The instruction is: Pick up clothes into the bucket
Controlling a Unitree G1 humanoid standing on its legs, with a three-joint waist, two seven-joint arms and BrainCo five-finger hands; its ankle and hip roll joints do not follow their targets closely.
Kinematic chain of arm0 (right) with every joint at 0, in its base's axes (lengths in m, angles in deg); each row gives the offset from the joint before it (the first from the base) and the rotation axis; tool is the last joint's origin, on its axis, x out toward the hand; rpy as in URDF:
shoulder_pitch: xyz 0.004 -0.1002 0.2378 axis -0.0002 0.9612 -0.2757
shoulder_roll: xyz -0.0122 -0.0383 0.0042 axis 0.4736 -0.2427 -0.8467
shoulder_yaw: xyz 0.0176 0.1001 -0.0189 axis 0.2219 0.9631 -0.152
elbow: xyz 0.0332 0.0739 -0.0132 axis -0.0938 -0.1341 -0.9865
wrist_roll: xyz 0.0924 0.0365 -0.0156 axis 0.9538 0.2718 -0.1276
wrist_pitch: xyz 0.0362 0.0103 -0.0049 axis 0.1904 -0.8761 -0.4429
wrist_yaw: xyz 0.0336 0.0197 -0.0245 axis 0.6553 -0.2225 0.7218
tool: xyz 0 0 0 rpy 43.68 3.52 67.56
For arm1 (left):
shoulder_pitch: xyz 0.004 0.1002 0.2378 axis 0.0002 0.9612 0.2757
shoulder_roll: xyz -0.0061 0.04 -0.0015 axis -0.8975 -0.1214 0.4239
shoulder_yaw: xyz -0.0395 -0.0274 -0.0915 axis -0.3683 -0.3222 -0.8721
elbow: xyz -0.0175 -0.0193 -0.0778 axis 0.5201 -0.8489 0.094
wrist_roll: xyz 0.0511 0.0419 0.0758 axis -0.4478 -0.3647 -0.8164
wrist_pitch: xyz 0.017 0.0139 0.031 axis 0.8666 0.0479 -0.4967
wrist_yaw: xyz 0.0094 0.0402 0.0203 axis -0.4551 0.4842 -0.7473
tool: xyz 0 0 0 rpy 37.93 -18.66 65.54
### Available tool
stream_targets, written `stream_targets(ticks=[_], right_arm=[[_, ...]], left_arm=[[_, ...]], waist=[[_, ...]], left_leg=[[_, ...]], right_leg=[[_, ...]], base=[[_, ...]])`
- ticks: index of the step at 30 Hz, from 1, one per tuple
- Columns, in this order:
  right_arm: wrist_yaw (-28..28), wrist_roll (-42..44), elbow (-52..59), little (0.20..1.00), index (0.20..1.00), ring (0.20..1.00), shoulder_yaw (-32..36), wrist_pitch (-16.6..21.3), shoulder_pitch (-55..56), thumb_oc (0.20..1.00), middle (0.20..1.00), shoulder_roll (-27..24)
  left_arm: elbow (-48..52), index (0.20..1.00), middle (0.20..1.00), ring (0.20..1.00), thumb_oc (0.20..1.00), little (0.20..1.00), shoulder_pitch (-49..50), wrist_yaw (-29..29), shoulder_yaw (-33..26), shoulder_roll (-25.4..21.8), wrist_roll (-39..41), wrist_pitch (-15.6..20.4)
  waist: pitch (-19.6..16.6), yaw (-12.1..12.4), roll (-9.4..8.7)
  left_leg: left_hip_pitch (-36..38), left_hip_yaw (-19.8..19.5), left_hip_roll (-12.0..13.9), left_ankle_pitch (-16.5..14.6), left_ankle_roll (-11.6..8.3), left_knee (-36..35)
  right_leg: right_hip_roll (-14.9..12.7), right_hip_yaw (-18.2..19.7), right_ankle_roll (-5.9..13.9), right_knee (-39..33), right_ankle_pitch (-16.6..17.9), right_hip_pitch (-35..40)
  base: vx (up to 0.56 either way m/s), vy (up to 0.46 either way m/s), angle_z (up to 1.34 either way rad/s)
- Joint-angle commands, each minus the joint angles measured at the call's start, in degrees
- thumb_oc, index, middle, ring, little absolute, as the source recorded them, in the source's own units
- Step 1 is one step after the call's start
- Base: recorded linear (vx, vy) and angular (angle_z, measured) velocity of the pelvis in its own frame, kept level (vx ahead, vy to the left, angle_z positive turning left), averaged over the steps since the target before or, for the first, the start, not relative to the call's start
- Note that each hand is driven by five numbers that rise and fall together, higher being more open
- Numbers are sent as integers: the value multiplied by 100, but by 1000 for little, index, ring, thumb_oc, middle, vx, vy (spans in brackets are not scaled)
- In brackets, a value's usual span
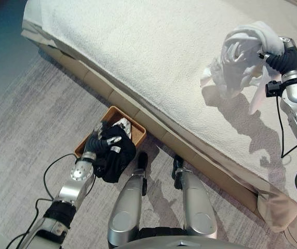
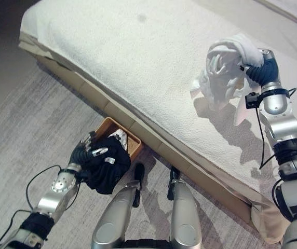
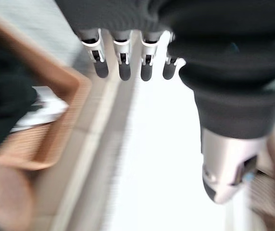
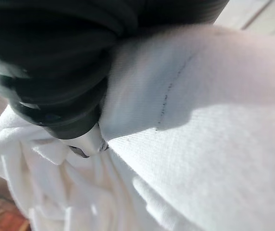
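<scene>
Right hand: fingers buried in a bunched white garment; cloth drapes over the top of the hand and hangs below it in folds. The wrist view is close on white cloth against the dark hand, with what may be a fingertip half wrapped in it. The fingers are curled mostly closed. The garment is lifted off the bed and throws a shadow on the white cover beneath.

Left hand: low by the floor, at the near edge of the basket. A black garment lies bunched in and over the basket, beneath the hand. In the left wrist view the fingers stick out in a fairly straight row with dark tips, the thumb apart, the hand's own dark covering across the palm side. Reads as open and empty.

Basket: brown woven, open top, on the grey carpet, tight against the tan bed base. Inside, some white cloth and dark cloth beside it.

Bed: wide, white textured cover, running diagonally; its edge stands between the two hands, which are well apart.
</scene>
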Motion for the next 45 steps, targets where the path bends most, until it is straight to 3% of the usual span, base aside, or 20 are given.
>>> stream_targets(ticks=[1,7,15,27,33,45], right_arm=[[347,267,446,200,200,200,-117,211,-113,200,200,-193],[799,338,1121,200,200,200,-317,112,196,200,200,-307],[1402,840,2148,200,200,200,-603,61,298,200,200,-423],[1679,1108,3092,200,200,200,-555,87,548,200,200,-195],[1853,1460,3360,200,200,200,-458,-6,860,200,200,-2],[2210,2243,3583,200,200,200,-518,-205,1213,200,200,194]], left_arm=[[295,1000,1000,1000,1000,1000,-179,-99,4,119,-501,266],[649,1000,1000,1000,1000,1000,-886,-44,371,232,-824,226],[208,1000,1000,1000,1000,1000,-1745,218,1105,589,-1130,63],[-79,1000,1000,1000,1000,1000,-2423,557,1909,1260,-899,-57],[-44,1000,1000,1000,1000,1000,-2699,837,2277,1675,-112,-126],[375,1000,1000,1000,1000,1000,-2687,1053,2455,1852,987,-242]], waist=[[-845,-64,-268],[-1311,-173,-340],[-1927,-304,-432],[-2318,-468,-417],[-2471,-571,-387],[-2574,-573,-384]], left_leg=[[121,37,181,-385,-277,246],[476,139,214,-367,-298,-65],[995,293,336,-450,-316,-312],[1385,295,399,-524,-307,-454],[1539,232,406,-539,-293,-520],[1578,172,422,-515,-299,-561]], right_leg=[[-201,123,265,-611,442,645],[-141,91,311,-1104,577,1050],[-67,119,324,-1572,604,1640],[-20,133,310,-1687,474,2079],[-22,127,295,-1670,403,2216],[-35,95,286,-1724,394,2284]], base=[[58,-2,3],[90,2,-8],[105,-4,-7],[64,-4,-1],[33,-4,1],[0,0,0]])
